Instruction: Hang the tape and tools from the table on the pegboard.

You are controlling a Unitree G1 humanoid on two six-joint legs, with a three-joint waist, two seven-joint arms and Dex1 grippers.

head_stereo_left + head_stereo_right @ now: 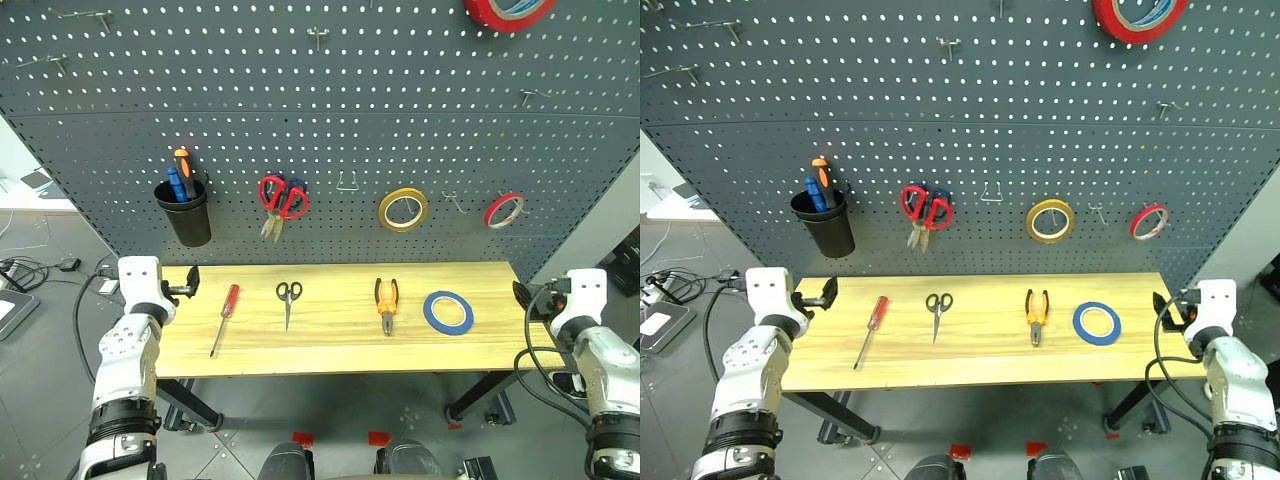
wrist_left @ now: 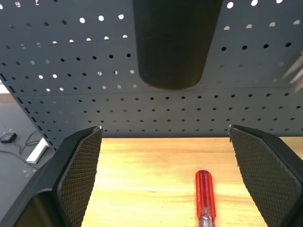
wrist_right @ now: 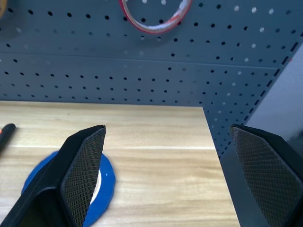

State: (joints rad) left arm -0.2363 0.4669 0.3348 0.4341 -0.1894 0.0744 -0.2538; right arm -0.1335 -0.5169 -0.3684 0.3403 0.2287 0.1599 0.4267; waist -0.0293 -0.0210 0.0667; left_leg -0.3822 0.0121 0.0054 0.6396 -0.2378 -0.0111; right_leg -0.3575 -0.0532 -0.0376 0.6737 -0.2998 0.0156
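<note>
On the light wooden table (image 1: 330, 345) lie, from left to right, a red-handled screwdriver (image 1: 225, 317), small black-handled scissors (image 1: 288, 300), orange-and-black pliers (image 1: 386, 303) and the flat blue tape (image 1: 448, 312). The dark grey pegboard (image 1: 330, 140) rises behind them. At the table's left end hovers my left gripper (image 1: 188, 286), open and empty, with the screwdriver handle (image 2: 205, 194) just ahead between its fingers (image 2: 80, 175). My right gripper (image 1: 521, 295) hangs off the right end, open and empty (image 3: 168, 126), with the blue tape (image 3: 106, 182) ahead on its left.
On the pegboard hang a black cup (image 1: 187, 212) holding tools, red-handled scissors (image 1: 283, 198), a yellow roll (image 1: 403, 208), a thin red roll (image 1: 504, 210) and a larger red roll (image 1: 508, 10) at the top. Bare hooks (image 1: 347, 183) sit between them. Cables lie on the floor at left.
</note>
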